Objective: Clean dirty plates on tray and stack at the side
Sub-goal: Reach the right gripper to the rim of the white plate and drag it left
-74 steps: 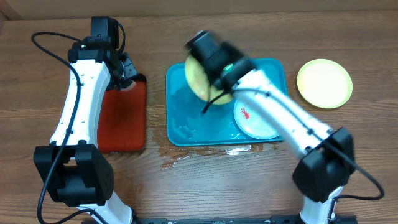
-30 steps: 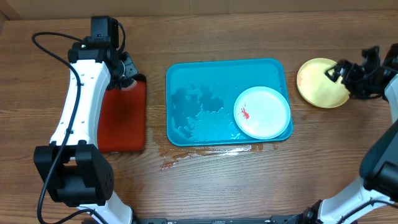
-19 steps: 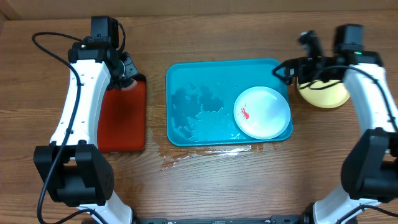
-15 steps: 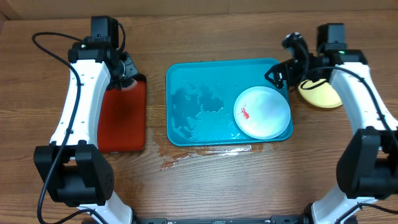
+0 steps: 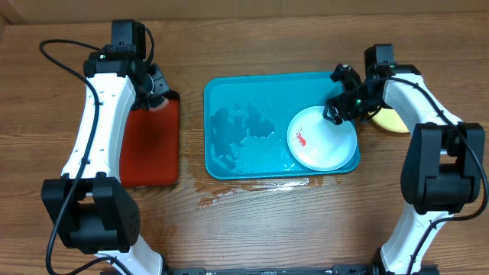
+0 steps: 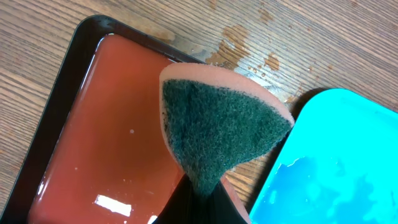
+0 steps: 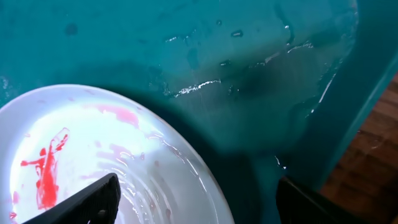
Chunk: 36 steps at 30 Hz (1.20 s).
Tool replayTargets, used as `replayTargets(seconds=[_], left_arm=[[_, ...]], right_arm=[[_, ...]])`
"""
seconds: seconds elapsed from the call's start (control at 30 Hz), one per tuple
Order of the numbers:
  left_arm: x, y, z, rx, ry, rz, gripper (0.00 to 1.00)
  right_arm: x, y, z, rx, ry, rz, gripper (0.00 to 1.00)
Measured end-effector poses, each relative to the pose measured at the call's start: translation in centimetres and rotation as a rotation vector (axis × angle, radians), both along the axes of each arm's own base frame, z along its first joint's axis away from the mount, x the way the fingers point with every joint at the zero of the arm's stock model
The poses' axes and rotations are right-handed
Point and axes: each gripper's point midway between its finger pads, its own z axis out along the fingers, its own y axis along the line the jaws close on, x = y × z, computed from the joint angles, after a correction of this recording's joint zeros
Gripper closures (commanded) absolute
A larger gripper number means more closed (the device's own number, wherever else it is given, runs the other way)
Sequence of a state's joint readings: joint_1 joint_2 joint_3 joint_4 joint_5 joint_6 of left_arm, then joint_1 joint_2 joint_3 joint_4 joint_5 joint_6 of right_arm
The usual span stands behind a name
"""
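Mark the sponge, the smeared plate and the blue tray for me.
sponge (image 6: 217,134), left wrist view, on its green scouring face.
smeared plate (image 5: 326,143), overhead view, on its white centre.
blue tray (image 5: 237,99), overhead view, on its bare floor, far-left part.

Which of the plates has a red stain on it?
The pale plate lying in the turquoise tray; the yellow-green one sits outside it, on the table.

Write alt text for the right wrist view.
A white plate smeared with red lies on the wet turquoise tray. The right gripper is open, its fingers straddling the plate's rim.
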<state>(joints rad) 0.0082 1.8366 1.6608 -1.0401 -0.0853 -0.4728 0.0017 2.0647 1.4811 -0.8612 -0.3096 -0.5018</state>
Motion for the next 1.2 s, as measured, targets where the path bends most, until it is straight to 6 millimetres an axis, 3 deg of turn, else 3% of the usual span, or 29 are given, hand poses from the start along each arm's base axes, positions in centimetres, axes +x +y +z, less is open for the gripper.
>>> replayTargets(seconds=[0.13, 0.23, 0.47, 0.73, 0.9, 1.2], left_arm=[[0.0, 0.0, 0.0, 0.0, 0.0, 0.0, 0.96], [0.0, 0.0, 0.0, 0.0, 0.0, 0.0, 0.96], [0.0, 0.0, 0.0, 0.0, 0.0, 0.0, 0.96], [0.0, 0.0, 0.0, 0.0, 0.0, 0.0, 0.96], [0.0, 0.0, 0.0, 0.0, 0.001, 0.0, 0.96], [0.0, 0.0, 0.0, 0.0, -0.001, 0.0, 0.96]], right_arm=[[-0.4, 0.0, -0.1, -0.003, 0.018, 0.001, 0.22], [-1.5, 0.0, -0.3, -0.004, 0.064, 0.0, 0.3], [-4.1, -0.2, -0.5, -0.013, 0.18, -0.012, 0.34], [-4.9, -1.0, -0.8, -0.057, 0.266, -0.193, 0.48], [-5.9, -1.1, -0.8, -0.066, 0.333, -0.291, 0.5], [-6.4, 0.0, -1.7, 0.002, 0.374, -0.371, 0.83]])
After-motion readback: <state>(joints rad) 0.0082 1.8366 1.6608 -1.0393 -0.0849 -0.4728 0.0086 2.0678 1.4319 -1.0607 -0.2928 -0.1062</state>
